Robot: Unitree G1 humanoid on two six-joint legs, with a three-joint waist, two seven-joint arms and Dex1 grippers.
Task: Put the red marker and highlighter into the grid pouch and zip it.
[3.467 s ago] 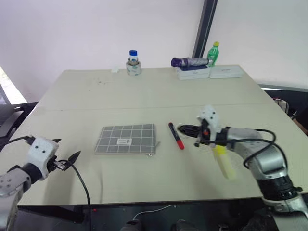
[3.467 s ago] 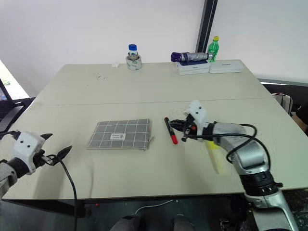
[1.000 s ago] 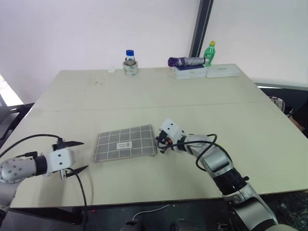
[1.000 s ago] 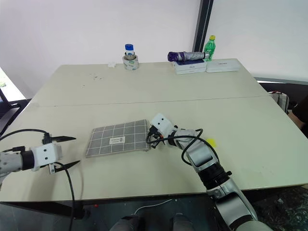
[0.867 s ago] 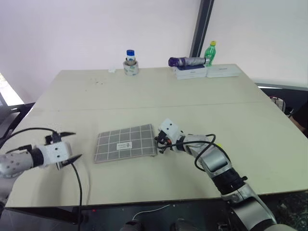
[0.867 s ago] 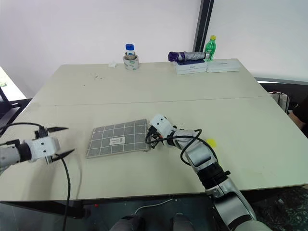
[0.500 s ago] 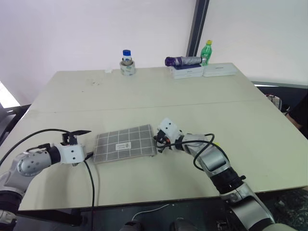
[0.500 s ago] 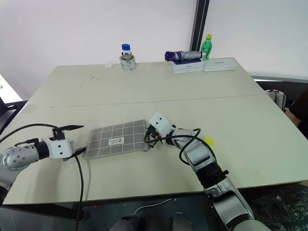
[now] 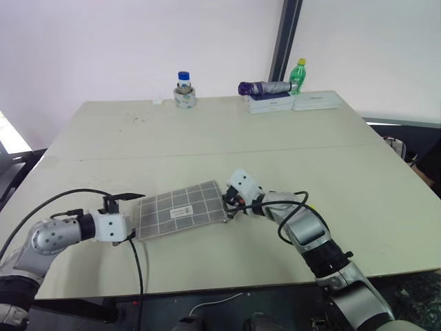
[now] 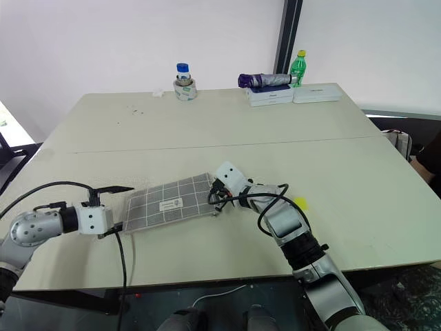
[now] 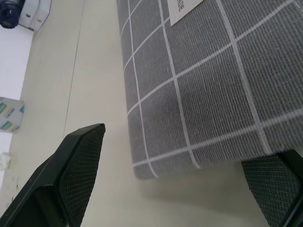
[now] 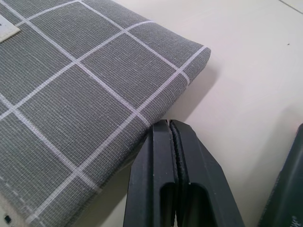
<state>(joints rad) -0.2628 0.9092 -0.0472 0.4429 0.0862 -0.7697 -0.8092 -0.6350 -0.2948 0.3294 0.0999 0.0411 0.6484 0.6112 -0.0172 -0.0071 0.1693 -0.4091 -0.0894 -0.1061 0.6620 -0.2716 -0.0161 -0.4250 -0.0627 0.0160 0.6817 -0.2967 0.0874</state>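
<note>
The grid pouch [image 9: 180,210] lies flat at the middle front of the table, grey with white lines and a small white label, its left end turned toward me. My left gripper [image 9: 136,216] is open, its two fingers standing either side of the pouch's left end [image 11: 213,71]. My right gripper [image 9: 226,204] is shut, its tips [image 12: 169,125] against the pouch's right edge [image 12: 71,94]; I see nothing between them. A yellow bit of the highlighter [image 10: 300,203] shows behind my right forearm. The red marker is partly hidden.
At the table's far edge stand a blue-capped bottle on a tape roll [image 9: 183,89], a folded purple umbrella [image 9: 265,87], a green bottle [image 9: 298,74] and white boxes [image 9: 296,103]. A black cable [image 9: 134,265] hangs from my left wrist.
My left gripper has moved right up to the pouch's left end and now straddles it. The pouch's left end has swung a little toward me. The right gripper has come down to the pouch's right edge.
</note>
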